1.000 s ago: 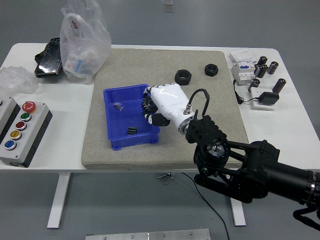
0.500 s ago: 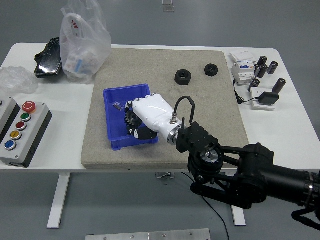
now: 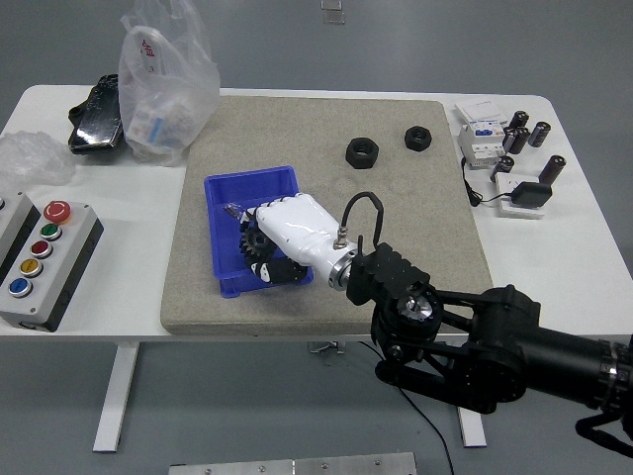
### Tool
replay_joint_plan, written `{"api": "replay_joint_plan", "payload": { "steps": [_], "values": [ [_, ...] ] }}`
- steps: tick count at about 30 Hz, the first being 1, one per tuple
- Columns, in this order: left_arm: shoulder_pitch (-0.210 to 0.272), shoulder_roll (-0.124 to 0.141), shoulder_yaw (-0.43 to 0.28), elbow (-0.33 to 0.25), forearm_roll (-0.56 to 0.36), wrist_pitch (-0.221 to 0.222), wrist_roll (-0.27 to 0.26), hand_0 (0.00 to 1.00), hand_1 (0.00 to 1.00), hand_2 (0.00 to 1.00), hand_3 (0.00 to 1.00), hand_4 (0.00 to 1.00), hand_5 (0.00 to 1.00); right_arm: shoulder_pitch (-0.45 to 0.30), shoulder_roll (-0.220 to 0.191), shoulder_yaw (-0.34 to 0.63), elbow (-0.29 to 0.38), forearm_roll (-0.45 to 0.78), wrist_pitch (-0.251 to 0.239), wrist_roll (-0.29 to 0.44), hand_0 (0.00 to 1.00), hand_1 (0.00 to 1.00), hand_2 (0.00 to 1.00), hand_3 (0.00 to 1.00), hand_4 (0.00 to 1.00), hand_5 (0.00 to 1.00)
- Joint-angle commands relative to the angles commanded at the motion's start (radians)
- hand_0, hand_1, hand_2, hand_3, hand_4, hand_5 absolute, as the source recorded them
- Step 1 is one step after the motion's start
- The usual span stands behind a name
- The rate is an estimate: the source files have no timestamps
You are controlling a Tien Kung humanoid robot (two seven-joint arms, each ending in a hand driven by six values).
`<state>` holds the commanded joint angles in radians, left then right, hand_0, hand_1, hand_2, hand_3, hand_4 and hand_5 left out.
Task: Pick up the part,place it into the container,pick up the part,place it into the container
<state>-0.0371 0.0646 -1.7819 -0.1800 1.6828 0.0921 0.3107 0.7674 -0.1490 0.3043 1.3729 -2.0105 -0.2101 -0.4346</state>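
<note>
Since a second ago the right hand (image 3: 282, 236), white-shelled on a black arm, has travelled from the right rim of the blue rectangular plastic bin (image 3: 226, 192) to a position directly over its interior, and in the last half second has settled slightly lower and further left. The black toothed gear-like part (image 3: 259, 247) has come with it. The transfer stage is judged essentially complete; release into the container is the outstanding step.

The right hand's fingers are curled around the gear, which sits beneath the palm at the fingertips, toothed edge showing on the hand's left side. The gear is inside the bin's outline, near the front half; whether it touches the bin floor cannot be told. A small metallic piece (image 3: 233, 210) lies on the bin floor, just beyond the hand.

Two black hexagonal nuts (image 3: 362, 152) remain on the grey mat (image 3: 415, 228), well apart from the bin, presumably candidates for the next pick. The left arm is not visible.
</note>
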Motion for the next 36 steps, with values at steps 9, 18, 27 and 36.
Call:
{"api": "replay_joint_plan", "payload": {
  "steps": [9, 18, 27, 36],
  "values": [
    [0.000, -0.001, -0.006, 0.000, 0.003, -0.009, -0.005, 0.883, 0.897, 0.863, 0.894, 0.965, 0.694, -0.005, 0.002, 0.006, -0.007, -0.007, -0.006, -0.017, 0.375, 0.669, 0.729, 0.735, 0.595, 0.186],
    [0.001, -0.002, -0.005, 0.000, 0.001, -0.008, -0.006, 0.881, 0.893, 0.857, 0.894, 0.965, 0.691, -0.058, -0.016, 0.116, 0.006, 0.026, -0.097, 0.003, 0.362, 0.653, 0.719, 0.722, 0.610, 0.212],
    [0.007, -0.004, -0.007, 0.000, -0.002, -0.007, -0.003, 0.880, 0.894, 0.857, 0.893, 0.964, 0.690, -0.220, -0.064, 0.362, 0.003, 0.194, -0.285, 0.146, 0.363, 0.635, 0.701, 0.704, 0.628, 0.237],
    [0.007, 0.000, 0.001, 0.000, -0.013, -0.012, -0.003, 0.876, 0.886, 0.850, 0.892, 0.964, 0.690, -0.402, -0.099, 0.620, 0.019, 0.435, -0.339, 0.348, 0.405, 0.628, 0.688, 0.692, 0.634, 0.244]
  ]
}}
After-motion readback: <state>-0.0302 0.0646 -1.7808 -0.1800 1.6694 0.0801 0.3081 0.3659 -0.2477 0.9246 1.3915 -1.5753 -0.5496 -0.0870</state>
